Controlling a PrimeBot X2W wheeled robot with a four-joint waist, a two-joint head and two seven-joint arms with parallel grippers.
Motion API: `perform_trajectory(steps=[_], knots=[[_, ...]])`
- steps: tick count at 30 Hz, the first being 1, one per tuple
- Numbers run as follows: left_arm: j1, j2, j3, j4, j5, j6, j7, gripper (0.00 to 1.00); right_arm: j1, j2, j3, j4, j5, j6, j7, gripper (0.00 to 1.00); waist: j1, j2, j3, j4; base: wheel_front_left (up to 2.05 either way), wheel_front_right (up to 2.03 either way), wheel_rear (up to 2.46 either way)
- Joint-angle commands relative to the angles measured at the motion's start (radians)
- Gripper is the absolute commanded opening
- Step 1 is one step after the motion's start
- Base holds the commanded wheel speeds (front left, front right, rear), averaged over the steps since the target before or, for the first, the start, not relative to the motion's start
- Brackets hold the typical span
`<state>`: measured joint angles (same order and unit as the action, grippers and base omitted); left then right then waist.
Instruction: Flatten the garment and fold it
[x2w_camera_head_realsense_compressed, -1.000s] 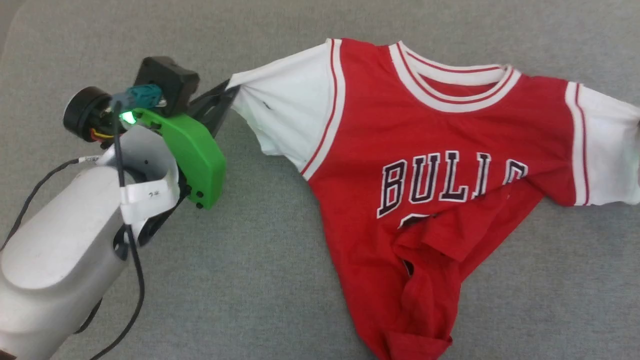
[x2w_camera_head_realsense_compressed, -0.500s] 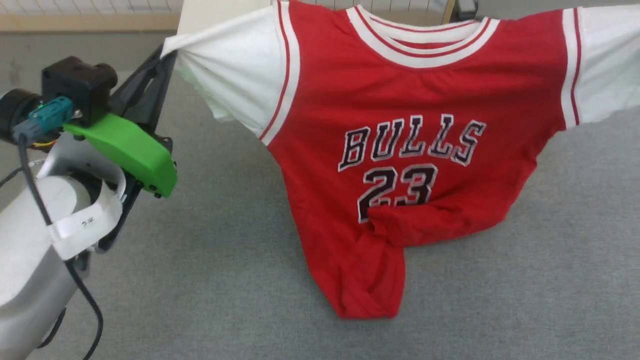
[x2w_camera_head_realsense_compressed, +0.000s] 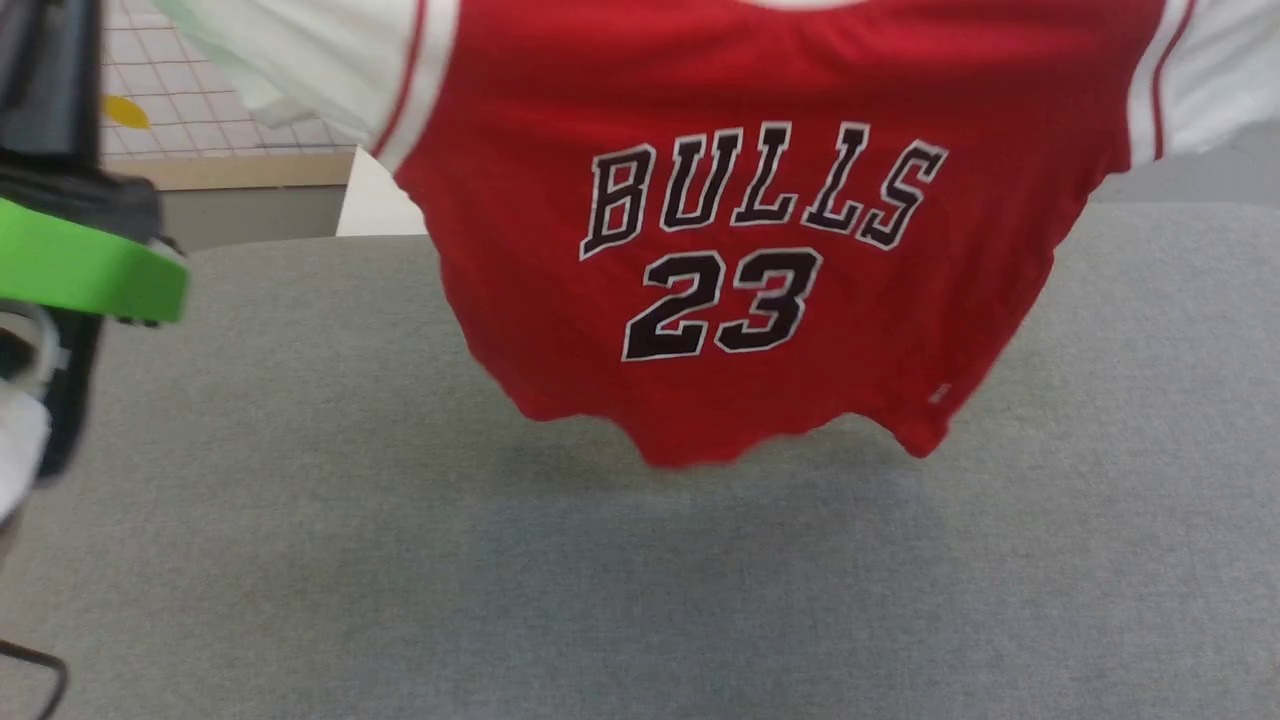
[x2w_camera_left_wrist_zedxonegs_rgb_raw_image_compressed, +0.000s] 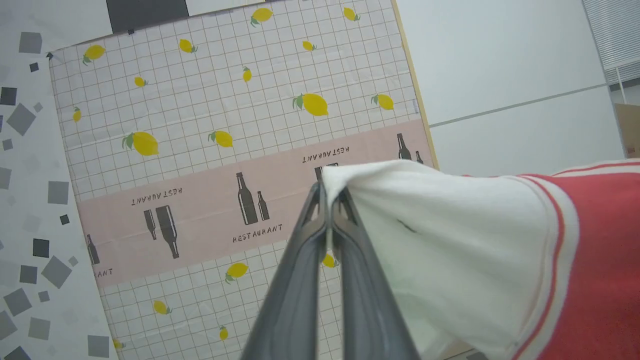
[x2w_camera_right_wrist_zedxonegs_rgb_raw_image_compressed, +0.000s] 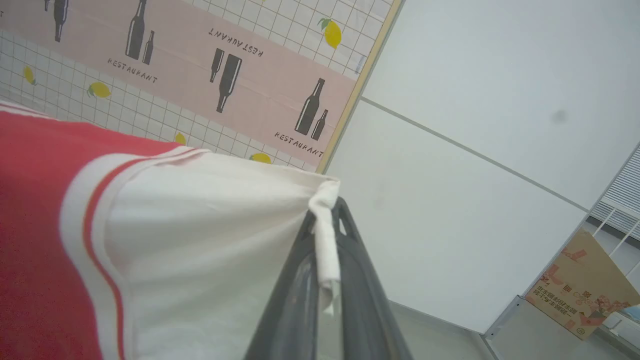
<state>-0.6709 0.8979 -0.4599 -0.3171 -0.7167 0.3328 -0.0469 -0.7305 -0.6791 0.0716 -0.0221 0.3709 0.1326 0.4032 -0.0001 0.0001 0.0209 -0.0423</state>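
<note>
The red garment (x2w_camera_head_realsense_compressed: 760, 250) with black "BULLS 23" print hangs in the air over the grey table (x2w_camera_head_realsense_compressed: 400, 580), its hem free just above the surface. In the left wrist view my left gripper (x2w_camera_left_wrist_zedxonegs_rgb_raw_image_compressed: 327, 192) is shut on the tip of one white sleeve (x2w_camera_left_wrist_zedxonegs_rgb_raw_image_compressed: 450, 240). In the right wrist view my right gripper (x2w_camera_right_wrist_zedxonegs_rgb_raw_image_compressed: 327, 205) is shut on the tip of the other white sleeve (x2w_camera_right_wrist_zedxonegs_rgb_raw_image_compressed: 210, 225), a strip of cloth trailing between its fingers. The collar is out of view above the head view's top edge. My left arm's green cover (x2w_camera_head_realsense_compressed: 90, 275) shows at the left.
A wall panel (x2w_camera_left_wrist_zedxonegs_rgb_raw_image_compressed: 225, 150) printed with lemons and bottles stands behind the table, beside a plain white wall (x2w_camera_right_wrist_zedxonegs_rgb_raw_image_compressed: 475, 125). A cardboard box (x2w_camera_right_wrist_zedxonegs_rgb_raw_image_compressed: 580, 290) sits on the floor at the far right. A pale block (x2w_camera_head_realsense_compressed: 375, 205) stands beyond the table's far edge.
Both arms have lifted the garment off the table; its crumpled lower part has dropped free and hangs straight. The head camera has tilted up, showing the table's far edge.
</note>
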Motion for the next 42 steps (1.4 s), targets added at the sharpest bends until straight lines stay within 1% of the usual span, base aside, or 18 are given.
perform_trajectory(steps=[1, 5, 7, 11, 15, 19, 21, 23, 29, 32, 35, 40, 42], knots=[[-0.003, 0.016, 0.014, 0.0, -0.009, 0.003, -0.003, 0.0, -0.024, 0.0, -0.008, -0.007, 0.009, -0.002, 0.008, 0.0, 0.0001, -0.0001, 0.011, -0.005, 0.0, 0.0, 0.0], [-0.048, 0.035, 0.036, 0.005, -0.028, -0.016, 0.02, 0.0, -0.073, -0.005, -0.008, -0.016, 0.006, -0.002, 0.022, 0.0, 0.0001, -0.0001, 0.056, -0.011, 0.0, 0.0, 0.0], [-0.083, 0.038, 0.035, 0.024, -0.044, -0.038, 0.05, 0.0, -0.113, 0.0, -0.007, -0.009, 0.011, -0.002, 0.027, 0.0, 0.0001, -0.0001, 0.091, -0.014, 0.0, 0.0, 0.0], [-0.186, 0.032, 0.015, 0.094, -0.06, -0.096, 0.12, 0.0, -0.222, -0.001, 0.022, 0.037, 0.003, -0.002, 0.022, 0.0, 0.0001, -0.0001, 0.187, -0.023, 0.0, 0.0, 0.0], [-0.321, 0.004, -0.015, 0.194, -0.047, -0.156, 0.175, 0.0, -0.361, 0.007, 0.061, 0.124, -0.005, -0.002, -0.008, 0.0, 0.0001, -0.0001, 0.295, -0.034, 0.0, 0.0, 0.0], [-0.485, -0.058, -0.049, 0.325, -0.011, -0.212, 0.201, 0.0, -0.522, 0.02, 0.107, 0.249, -0.042, -0.002, -0.054, 0.0, 0.0001, -0.0001, 0.398, -0.04, 0.0, 0.0, 0.0], [-0.561, -0.096, -0.063, 0.393, 0.012, -0.234, 0.191, 0.0, -0.588, 0.022, 0.137, 0.312, -0.078, -0.002, -0.094, 0.0, 0.0001, -0.0001, 0.434, -0.04, 0.0, 0.0, 0.0], [-0.628, -0.136, -0.076, 0.458, 0.032, -0.251, 0.176, 0.0, -0.649, 0.041, 0.144, 0.383, -0.096, -0.002, -0.128, 0.0, 0.0001, -0.0001, 0.465, -0.039, 0.0, 0.0, 0.0], [-0.795, -0.228, -0.077, 0.637, 0.08, -0.273, 0.076, 0.0, -0.815, 0.1, 0.115, 0.559, -0.169, -0.002, -0.243, 0.0, 0.0001, -0.0001, 0.529, -0.028, 0.0, 0.0, 0.0], [-0.843, -0.253, -0.082, 0.707, 0.094, -0.292, 0.032, 0.0, -0.864, 0.12, 0.129, 0.618, -0.215, -0.002, -0.3, 0.0, 0.0001, -0.0001, 0.548, -0.022, 0.0, 0.0, 0.0], [-0.874, -0.271, -0.088, 0.765, 0.105, -0.311, -0.01, 0.0, -0.897, 0.149, 0.126, 0.683, -0.229, -0.002, -0.346, 0.0, 0.0001, -0.0001, 0.567, -0.014, 0.0, 0.0, 0.0], [-0.857, -0.296, -0.099, 0.84, 0.103, -0.328, -0.062, 0.0, -0.892, 0.194, 0.136, 0.761, -0.226, -0.002, -0.408, 0.0, 0.0001, -0.0001, 0.577, -0.001, 0.0, 0.0, 0.0], [-0.826, -0.306, -0.1, 0.864, 0.087, -0.343, -0.086, 0.0, -0.868, 0.212, 0.138, 0.786, -0.214, -0.002, -0.437, 0.0, 0.0001, -0.0001, 0.573, 0.004, 0.0, 0.0, 0.0]])
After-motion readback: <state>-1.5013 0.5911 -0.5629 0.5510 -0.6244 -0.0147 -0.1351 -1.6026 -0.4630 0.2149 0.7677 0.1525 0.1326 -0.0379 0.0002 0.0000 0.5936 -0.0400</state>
